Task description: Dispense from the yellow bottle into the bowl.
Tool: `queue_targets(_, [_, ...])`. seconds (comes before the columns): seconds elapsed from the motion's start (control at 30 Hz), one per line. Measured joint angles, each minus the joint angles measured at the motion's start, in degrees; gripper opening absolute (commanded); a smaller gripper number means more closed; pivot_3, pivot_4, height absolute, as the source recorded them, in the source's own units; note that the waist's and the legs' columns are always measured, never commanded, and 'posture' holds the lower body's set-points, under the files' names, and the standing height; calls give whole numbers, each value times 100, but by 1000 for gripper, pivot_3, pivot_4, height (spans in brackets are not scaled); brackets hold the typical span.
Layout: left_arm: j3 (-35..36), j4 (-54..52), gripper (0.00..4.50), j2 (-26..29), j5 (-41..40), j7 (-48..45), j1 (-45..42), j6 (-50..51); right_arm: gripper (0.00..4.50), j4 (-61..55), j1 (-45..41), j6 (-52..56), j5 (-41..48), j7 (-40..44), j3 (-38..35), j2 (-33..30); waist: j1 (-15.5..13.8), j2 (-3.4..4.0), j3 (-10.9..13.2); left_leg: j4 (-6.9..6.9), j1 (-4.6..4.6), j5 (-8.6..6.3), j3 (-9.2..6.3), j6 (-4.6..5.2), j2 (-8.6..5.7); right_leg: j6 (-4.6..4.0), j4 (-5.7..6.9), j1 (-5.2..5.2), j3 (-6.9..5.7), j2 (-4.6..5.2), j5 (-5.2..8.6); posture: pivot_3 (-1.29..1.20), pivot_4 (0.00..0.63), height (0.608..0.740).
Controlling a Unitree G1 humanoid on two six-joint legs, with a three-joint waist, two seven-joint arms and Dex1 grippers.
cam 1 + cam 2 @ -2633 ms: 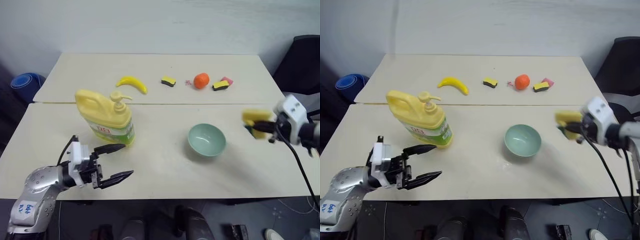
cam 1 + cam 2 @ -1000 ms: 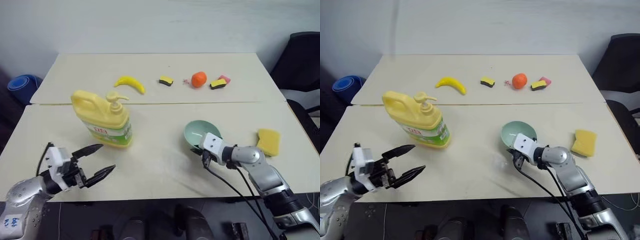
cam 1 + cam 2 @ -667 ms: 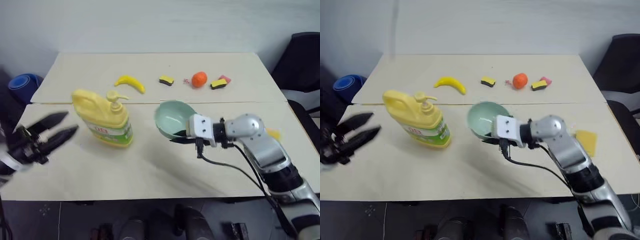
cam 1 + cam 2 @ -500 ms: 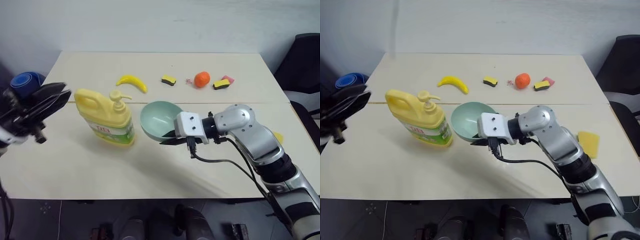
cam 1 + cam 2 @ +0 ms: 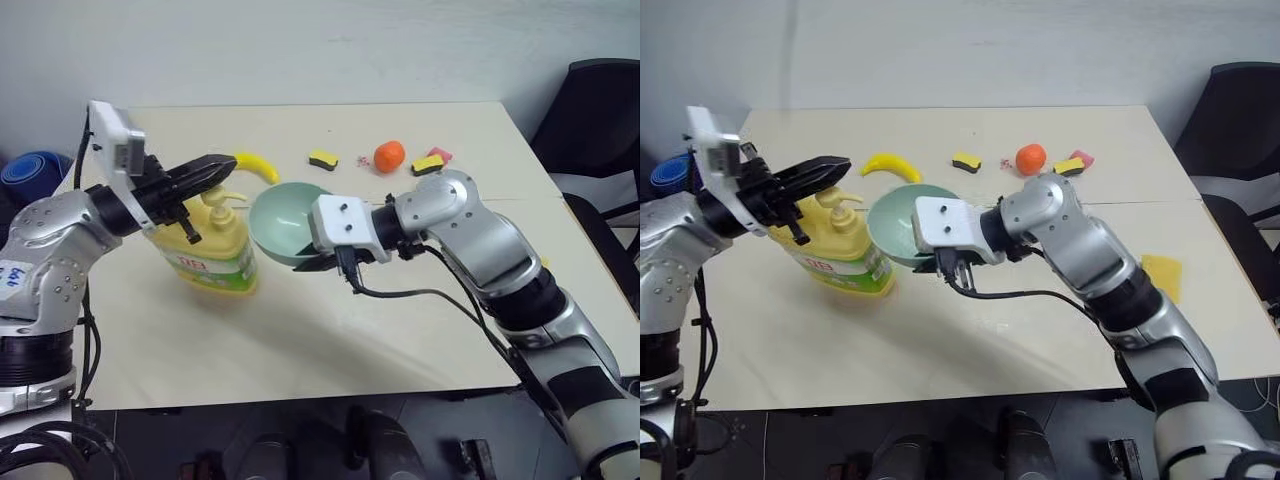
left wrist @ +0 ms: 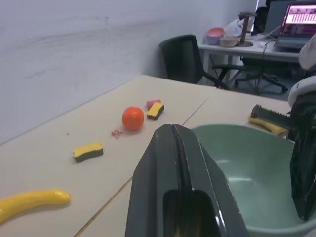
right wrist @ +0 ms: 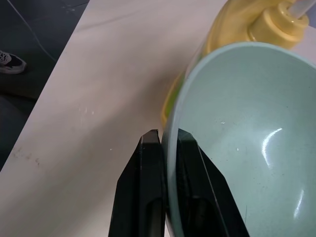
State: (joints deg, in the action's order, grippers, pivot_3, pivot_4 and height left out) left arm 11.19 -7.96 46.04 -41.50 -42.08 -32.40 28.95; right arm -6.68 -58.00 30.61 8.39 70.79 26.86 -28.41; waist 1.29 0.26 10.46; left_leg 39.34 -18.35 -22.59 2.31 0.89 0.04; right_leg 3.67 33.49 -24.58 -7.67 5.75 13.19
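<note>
Your left end effector [image 5: 222, 167] is raised, pointing forward and toward your right side, its two black fingers [image 6: 174, 163] pressed together with nothing between them. Its arm is bent up at your left. Your right arm reaches across toward your left, wrist turned so the right end effector [image 7: 164, 143] points leftward and somewhat down. Its fingers [image 7: 148, 177] are clamped on the rim of the bowl [image 5: 282, 216], one inside, one outside.
</note>
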Motion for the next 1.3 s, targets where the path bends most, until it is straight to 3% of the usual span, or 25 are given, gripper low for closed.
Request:
queue_targets(0.67, [-97, -267, 17, -67, 550, 382, 69, 397, 0, 490, -261, -30, -192, -169, 18, 524, 26, 28, -25, 0, 21, 0, 0, -2, -5, -2, 16, 9, 7, 40, 1, 0, 150, 740])
queue_targets(0.97, [-95, -331, 17, -281, 685, 507, 430, 213, 0, 486, -189, 76, -191, -197, 18, 534, 27, 87, -116, -2, 35, 0, 1, -2, -7, -7, 23, 15, 8, 48, 4, 0, 150, 740])
queue_targets(1.1, [44, -327, 17, -656, 570, 580, 429, 234, 0, 469, -115, 99, -193, -218, 18, 516, 26, 90, -118, -2, 31, 0, 0, -2, -8, -7, 24, 13, 8, 50, 4, 0, 150, 740])
queue_targets(1.2, [313, -305, 17, -793, 259, 532, 380, 335, 0, 450, -18, 57, -191, -232, 0, 379, 8, 79, -112, -2, 19, 1, -7, -1, -11, -7, 22, 7, 2, 54, 4, 0, 150, 740])
queue_targets(1.3, [769, -264, 17, -721, -268, 79, 378, 350, 0, 455, 474, -328, -226, -146, -122, -283, -28, 33, -84, -1, -6, 1, -19, 1, -14, -7, 5, -5, -8, 56, 4, 0, 150, 740])
